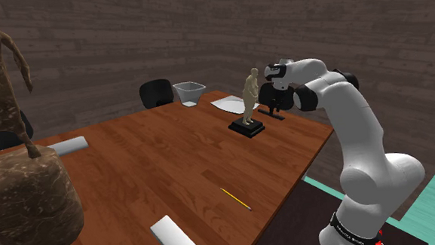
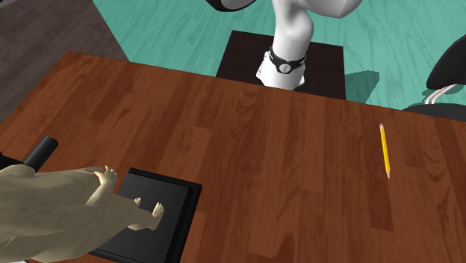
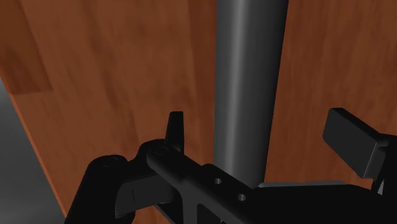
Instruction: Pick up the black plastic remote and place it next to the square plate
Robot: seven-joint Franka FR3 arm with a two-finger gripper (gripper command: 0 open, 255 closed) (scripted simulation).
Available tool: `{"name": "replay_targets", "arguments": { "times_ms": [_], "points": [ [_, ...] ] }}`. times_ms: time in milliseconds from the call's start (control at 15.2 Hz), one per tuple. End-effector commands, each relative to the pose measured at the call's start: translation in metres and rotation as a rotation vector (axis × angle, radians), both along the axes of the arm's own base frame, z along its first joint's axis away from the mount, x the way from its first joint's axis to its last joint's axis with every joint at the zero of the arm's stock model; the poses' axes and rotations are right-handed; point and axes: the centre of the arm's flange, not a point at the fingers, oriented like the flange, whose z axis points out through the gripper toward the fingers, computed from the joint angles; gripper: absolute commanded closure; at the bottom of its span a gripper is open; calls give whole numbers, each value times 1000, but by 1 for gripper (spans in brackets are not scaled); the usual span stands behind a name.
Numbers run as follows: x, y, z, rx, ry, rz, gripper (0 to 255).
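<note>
The remote (image 3: 248, 83) is a long dark bar lying on the brown wooden table (image 3: 114, 76). It runs straight between the fingers of my gripper (image 3: 261, 137). Both black fingers stand apart from the remote's sides, so the gripper is open and holds nothing. In the shoulder view the gripper (image 1: 271, 103) hangs low over the table's far right corner, just behind a beige figurine (image 1: 250, 98). The remote (image 1: 278, 115) shows as a dark strip beneath it. The square plate (image 1: 229, 104), flat and white, lies to the left of the figurine near the table's back edge.
The figurine stands on a black base (image 2: 153, 213). A yellow pencil (image 1: 235, 199) lies near the front edge. A pale bin (image 1: 190, 91) and a black chair (image 1: 156, 92) are at the back. A big brown statue (image 1: 18, 179) fills the left. Two white bars (image 1: 72, 145) (image 1: 176, 237) rest on the table.
</note>
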Motion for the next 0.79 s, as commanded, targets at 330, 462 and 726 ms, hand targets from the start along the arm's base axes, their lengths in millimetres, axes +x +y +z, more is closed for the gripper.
{"name": "replay_targets", "arguments": {
  "times_ms": [330,462,726],
  "points": [
    [0,-4,50,0,0,0,0],
    [0,-4,50,0,0,0,0],
    [0,-4,50,0,0,0,0]
  ]
}}
